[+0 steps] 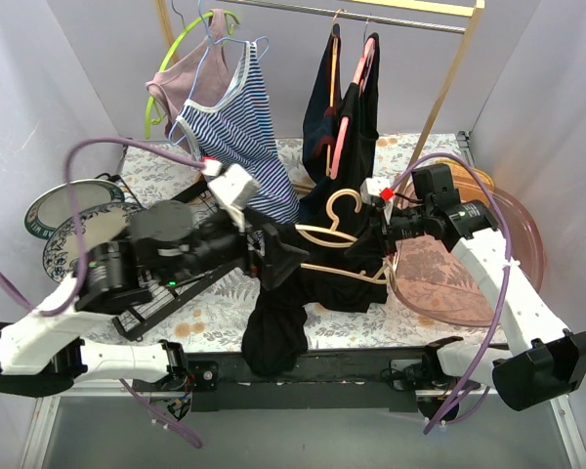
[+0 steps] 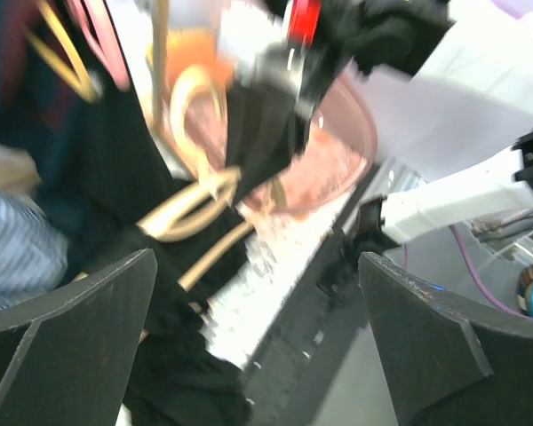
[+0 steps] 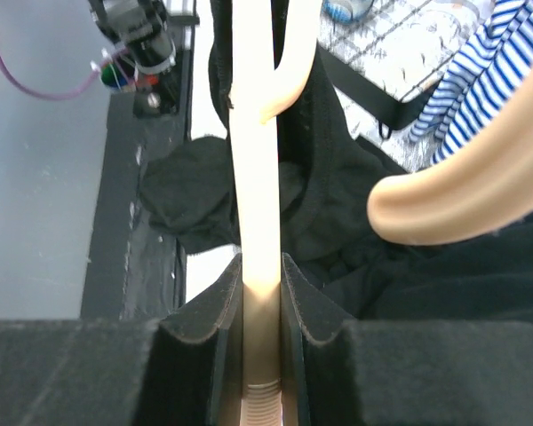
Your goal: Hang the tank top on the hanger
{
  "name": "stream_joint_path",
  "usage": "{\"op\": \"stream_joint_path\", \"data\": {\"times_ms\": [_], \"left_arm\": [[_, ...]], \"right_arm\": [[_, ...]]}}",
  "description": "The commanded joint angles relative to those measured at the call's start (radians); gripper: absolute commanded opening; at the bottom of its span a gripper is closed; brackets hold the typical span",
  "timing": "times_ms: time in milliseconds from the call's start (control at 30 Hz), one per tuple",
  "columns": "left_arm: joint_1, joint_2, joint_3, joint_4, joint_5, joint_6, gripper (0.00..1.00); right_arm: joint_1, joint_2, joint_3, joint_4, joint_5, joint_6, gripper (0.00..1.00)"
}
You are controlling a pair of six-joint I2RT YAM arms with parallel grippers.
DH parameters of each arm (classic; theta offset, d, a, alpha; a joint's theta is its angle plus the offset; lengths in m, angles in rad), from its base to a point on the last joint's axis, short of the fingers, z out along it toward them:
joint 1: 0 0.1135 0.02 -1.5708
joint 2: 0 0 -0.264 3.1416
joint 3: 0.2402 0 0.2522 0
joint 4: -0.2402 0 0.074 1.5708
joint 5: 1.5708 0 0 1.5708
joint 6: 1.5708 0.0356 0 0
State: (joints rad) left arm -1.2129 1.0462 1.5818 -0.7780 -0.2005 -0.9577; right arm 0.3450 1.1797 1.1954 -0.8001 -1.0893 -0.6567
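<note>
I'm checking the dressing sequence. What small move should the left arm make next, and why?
Probably ease the left gripper onto the tank top and close. Its fingers stand open and empty, the right gripper is shut on the hanger, and the fabric is bunched, sagging over the near edge of the table.

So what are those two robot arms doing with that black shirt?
They are working to get the black tank top onto the cream hanger. The right gripper is clamped on the hanger and holds it over the table. The tank top is bunched around the hanger's arms, and one end droops over the table's near edge. The left gripper is right by the fabric with its fingers wide open, holding nothing. The top is not hanging properly on the hanger yet.
</note>
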Motion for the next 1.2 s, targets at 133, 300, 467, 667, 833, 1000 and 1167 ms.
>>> {"op": "stream_joint_path", "data": {"times_ms": [133, 300, 467, 667, 833, 1000, 1167], "left_arm": [[0.001, 0.066, 0.08, -0.164, 0.079, 0.264, 0.98], [0.003, 0.152, -0.006, -0.155, 0.176, 0.299, 0.98], [0.012, 0.219, -0.036, -0.135, 0.197, 0.332, 0.95], [0.058, 0.256, -0.043, -0.136, 0.251, 0.353, 0.84], [0.072, 0.244, -0.078, -0.139, 0.282, 0.344, 0.75], [0.084, 0.198, -0.163, -0.101, 0.322, 0.3, 0.31], [0.087, 0.153, -0.249, -0.023, 0.335, 0.271, 0.14]], "right_arm": [[0.02, -0.041, 0.027, -0.177, 0.141, -0.317, 0.01], [0.038, -0.06, 0.035, -0.27, 0.173, -0.469, 0.01], [0.071, -0.072, 0.041, -0.297, 0.174, -0.517, 0.01], [0.095, -0.081, 0.036, -0.312, 0.163, -0.541, 0.01], [0.098, -0.078, 0.039, -0.32, 0.155, -0.549, 0.01], [0.098, -0.063, 0.064, -0.343, 0.137, -0.563, 0.01], [0.106, -0.037, 0.085, -0.361, 0.101, -0.574, 0.01]]}}
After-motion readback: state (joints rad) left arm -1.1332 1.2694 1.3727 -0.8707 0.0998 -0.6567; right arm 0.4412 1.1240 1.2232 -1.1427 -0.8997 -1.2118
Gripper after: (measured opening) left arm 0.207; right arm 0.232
